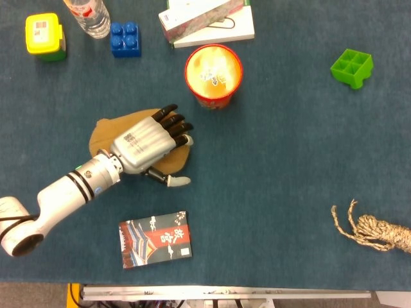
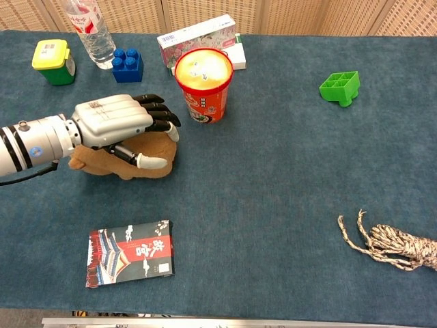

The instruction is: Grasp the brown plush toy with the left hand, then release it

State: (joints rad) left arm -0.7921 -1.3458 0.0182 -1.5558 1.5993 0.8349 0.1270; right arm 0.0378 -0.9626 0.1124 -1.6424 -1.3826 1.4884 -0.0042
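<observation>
Your left hand [image 1: 146,142] is lying over the brown plush toy [image 1: 103,131], left of centre on the dark blue carpeted table [image 1: 276,167]; whether it's gripping is unclear.

My desk [image 1: 276,192] carries the brown plush toy [image 1: 106,131] beside the red cup [image 1: 213,74]; green tray [image 1: 351,67] and rope [image 1: 376,230] lie well right.
</observation>
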